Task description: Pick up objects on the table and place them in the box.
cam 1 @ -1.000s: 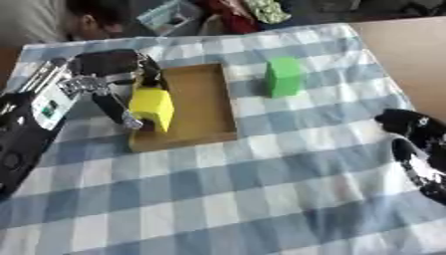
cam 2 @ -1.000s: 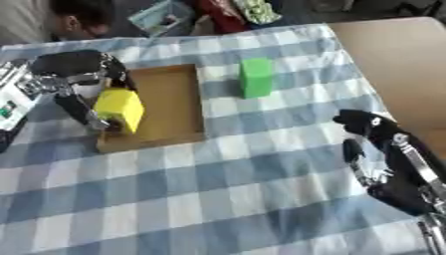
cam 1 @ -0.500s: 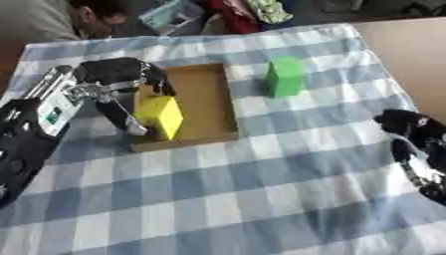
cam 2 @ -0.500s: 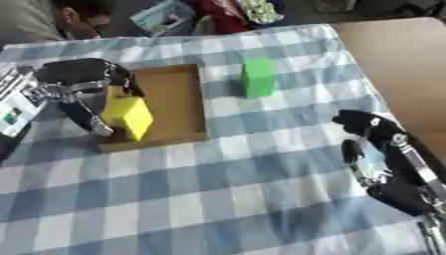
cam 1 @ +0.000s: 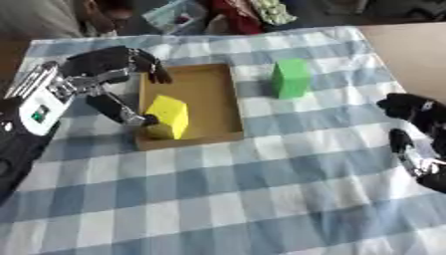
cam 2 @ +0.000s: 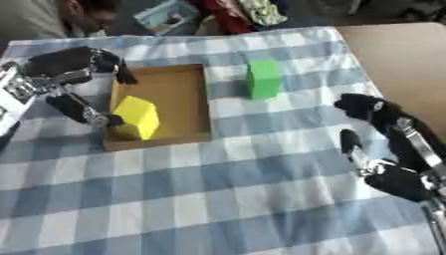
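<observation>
While in the box (cam 1: 222,102), the yellow block (cam 1: 168,116) touches the left hand (cam 1: 109,69).

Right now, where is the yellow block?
The yellow block sits in the near left corner of the cardboard box, left of centre in the left eye view, with the left hand open beside it; the green block stands outside, to the right.

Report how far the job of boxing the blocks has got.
Done: the yellow block sits in the cardboard box, tilted at its near end. In hand: nothing; the left hand is open beside that block, one of its fingers touching it. Left: the green block stands on the cloth. The right hand idles.
</observation>
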{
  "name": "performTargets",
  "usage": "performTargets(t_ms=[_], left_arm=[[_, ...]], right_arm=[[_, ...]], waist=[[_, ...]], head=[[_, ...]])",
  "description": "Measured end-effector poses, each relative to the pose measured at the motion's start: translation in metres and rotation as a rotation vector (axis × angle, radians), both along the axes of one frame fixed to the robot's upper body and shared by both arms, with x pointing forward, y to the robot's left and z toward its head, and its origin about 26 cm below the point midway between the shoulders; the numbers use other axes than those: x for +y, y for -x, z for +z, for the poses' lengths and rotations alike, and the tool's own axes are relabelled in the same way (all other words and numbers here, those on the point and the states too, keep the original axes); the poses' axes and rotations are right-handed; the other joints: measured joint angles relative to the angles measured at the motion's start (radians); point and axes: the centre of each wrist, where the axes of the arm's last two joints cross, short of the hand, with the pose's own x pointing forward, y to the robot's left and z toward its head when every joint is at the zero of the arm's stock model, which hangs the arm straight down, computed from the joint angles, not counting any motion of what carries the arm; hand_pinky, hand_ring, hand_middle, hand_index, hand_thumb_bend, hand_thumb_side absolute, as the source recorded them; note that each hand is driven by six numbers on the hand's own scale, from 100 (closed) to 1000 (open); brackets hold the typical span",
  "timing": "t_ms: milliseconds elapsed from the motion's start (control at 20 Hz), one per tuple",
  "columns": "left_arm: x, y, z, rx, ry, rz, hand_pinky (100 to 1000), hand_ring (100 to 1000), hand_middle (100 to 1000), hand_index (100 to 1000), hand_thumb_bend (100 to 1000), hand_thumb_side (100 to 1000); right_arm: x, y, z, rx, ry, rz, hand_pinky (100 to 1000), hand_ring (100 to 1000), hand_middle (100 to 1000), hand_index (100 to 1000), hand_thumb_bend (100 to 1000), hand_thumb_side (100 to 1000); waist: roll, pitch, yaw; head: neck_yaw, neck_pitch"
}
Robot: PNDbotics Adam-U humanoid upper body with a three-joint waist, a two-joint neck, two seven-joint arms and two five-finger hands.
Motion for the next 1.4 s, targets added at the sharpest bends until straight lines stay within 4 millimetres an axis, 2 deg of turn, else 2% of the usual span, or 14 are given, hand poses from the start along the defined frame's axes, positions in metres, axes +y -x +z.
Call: performTargets(t_ms=[400, 450, 750, 800, 850, 900, 950, 1000, 1150, 1400], left_arm=[[-0.007, 0.044, 0.035, 0.05, 0.298, -0.101, 672, 538, 537, 730, 340, 305], [-0.008, 0.05, 0.037, 0.062, 0.336, -0.113, 669, 533, 529, 723, 322, 294], [-0.016, 0.088, 0.05, 0.118, 0.513, -0.188, 664, 526, 521, 711, 284, 299], [-0.017, 0.094, 0.051, 0.126, 0.534, -0.198, 664, 526, 521, 711, 283, 300], [-0.019, 0.099, 0.051, 0.135, 0.554, -0.209, 665, 526, 522, 712, 324, 298], [-0.021, 0.103, 0.051, 0.144, 0.569, -0.218, 665, 527, 522, 712, 271, 311], [-0.022, 0.107, 0.051, 0.153, 0.583, -0.226, 666, 527, 522, 712, 260, 319], [-0.024, 0.11, 0.051, 0.16, 0.594, -0.234, 666, 526, 521, 711, 258, 326], [-0.026, 0.114, 0.049, 0.181, 0.614, -0.25, 666, 526, 521, 711, 250, 347], [-0.026, 0.115, 0.046, 0.204, 0.623, -0.261, 665, 524, 519, 709, 231, 372]], right_arm=[[-0.021, -0.021, 0.035, -0.072, 0.09, 0.0, 862, 865, 783, 895, 100, 289], [-0.025, -0.024, 0.04, -0.078, 0.096, -0.004, 860, 864, 785, 897, 100, 248], [-0.05, -0.046, 0.07, -0.118, 0.179, -0.034, 854, 865, 792, 897, 100, 212], [-0.055, -0.051, 0.076, -0.124, 0.195, -0.043, 854, 865, 792, 897, 100, 213], [-0.06, -0.056, 0.08, -0.129, 0.21, -0.053, 854, 866, 795, 898, 100, 217], [-0.066, -0.061, 0.083, -0.131, 0.224, -0.064, 854, 867, 796, 898, 100, 217], [-0.071, -0.065, 0.085, -0.132, 0.24, -0.075, 850, 871, 804, 900, 100, 200], [-0.075, -0.069, 0.088, -0.136, 0.261, -0.086, 850, 873, 807, 901, 100, 205], [-0.085, -0.081, 0.091, -0.149, 0.347, -0.114, 856, 893, 825, 913, 100, 323], [-0.101, -0.099, 0.084, -0.111, 0.479, -0.158, 879, 938, 862, 937, 100, 458]], waist=[[-0.013, -0.007, 0.053], [-0.015, -0.007, 0.06], [-0.033, -0.008, 0.112], [-0.038, -0.008, 0.124], [-0.042, -0.008, 0.135], [-0.047, -0.007, 0.145], [-0.052, -0.007, 0.154], [-0.058, -0.006, 0.165], [-0.076, 0.001, 0.198], [-0.105, 0.017, 0.258]], head=[[-0.022, 0.0], [-0.026, 0.0], [-0.051, -0.009], [-0.057, -0.012], [-0.064, -0.017], [-0.071, -0.02], [-0.077, -0.024], [-0.084, -0.028], [-0.104, -0.04], [-0.139, -0.062]])
